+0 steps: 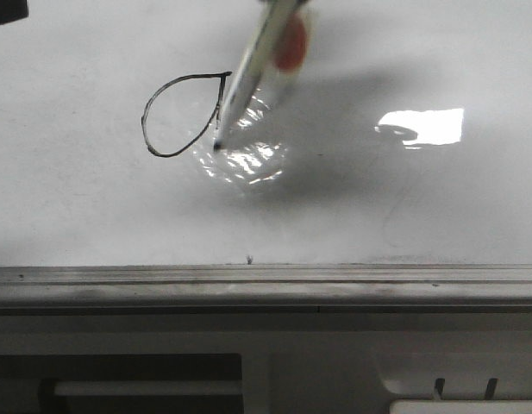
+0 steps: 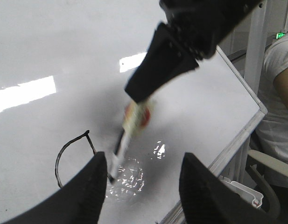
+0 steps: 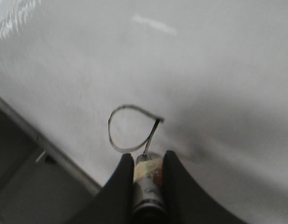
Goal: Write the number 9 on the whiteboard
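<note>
The whiteboard (image 1: 76, 198) fills the front view. On it is a thin black teardrop loop of the number 9 (image 1: 146, 121) with the start of its stem running down from the loop's right corner. A white marker (image 1: 248, 73) with a red label leans over the board, its black tip (image 1: 216, 147) touching the board at the loop's lower right. My right gripper (image 3: 147, 161) is shut on the marker (image 3: 147, 179); it shows from outside in the left wrist view (image 2: 165, 60). My left gripper (image 2: 144, 186) is open and empty, held back from the board, well off to the left of the loop (image 2: 59, 158).
A grey metal tray edge (image 1: 266, 280) runs along the board's near side, with white robot parts (image 1: 334, 362) below. A bright glare patch (image 1: 425, 125) lies right of the marker. A person in a white shirt (image 2: 279, 93) sits beyond the board's frame.
</note>
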Tool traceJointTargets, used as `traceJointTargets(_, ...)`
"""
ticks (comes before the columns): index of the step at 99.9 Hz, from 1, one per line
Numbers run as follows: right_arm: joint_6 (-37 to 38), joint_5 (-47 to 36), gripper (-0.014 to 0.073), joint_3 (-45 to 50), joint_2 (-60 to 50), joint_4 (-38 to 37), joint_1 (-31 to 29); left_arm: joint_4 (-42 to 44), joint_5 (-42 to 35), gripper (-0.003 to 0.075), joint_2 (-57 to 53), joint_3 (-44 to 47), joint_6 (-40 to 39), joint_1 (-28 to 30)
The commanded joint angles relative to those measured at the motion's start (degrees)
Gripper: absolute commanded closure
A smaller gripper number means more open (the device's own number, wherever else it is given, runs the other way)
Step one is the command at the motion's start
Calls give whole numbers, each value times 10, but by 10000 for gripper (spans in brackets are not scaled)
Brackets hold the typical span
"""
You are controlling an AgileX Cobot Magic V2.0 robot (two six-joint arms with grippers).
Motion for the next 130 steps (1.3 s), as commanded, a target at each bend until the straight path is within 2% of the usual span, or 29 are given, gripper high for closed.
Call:
traceJointTargets(1, -10, -38, 663, 23, -11, -12, 14, -7, -45, 385, -3, -18, -5, -1)
traceJointTargets(20, -10, -56, 663, 8, -19, -7, 55, -3, -39, 385, 10, -18, -5, -1)
traceJointTargets(30, -10, -55, 663, 5, -30, 11, 77, 58, -19, 385, 29, -18, -5, -2)
traceJointTargets(39, -6, -54, 663, 4, -33, 13, 99, 75, -9, 385, 60, -18, -5, -2)
traceJointTargets(58, -6, -56, 663, 4, -33, 24, 135, 75, -75, 385, 125, -18, -5, -2)
traceJointTargets(82, -6, -55, 663, 4, -33, 48, 137, 74, -137, 396, 174, -18, -5, -2)
traceJointTargets(90, -6, -55, 663, 4, -33, 49, 137, 74, -137, 469, 176, -18, -5, -2)
traceJointTargets(105, -10, -59, 662, 4, -33, 49, 137, 74, -137, 725, 176, -18, -5, -2)
traceJointTargets(109, -10, -59, 658, 4, -33, 49, 137, 75, -137, 739, 176, -18, -5, -2)
traceJointTargets(116, -10, -59, 598, 4, -33, 49, 137, 75, -137, 740, 176, -18, -5, -2)
traceJointTargets(130, -10, -62, 295, 4, -33, 48, 137, 52, -137, 741, 176, -18, -5, -2)
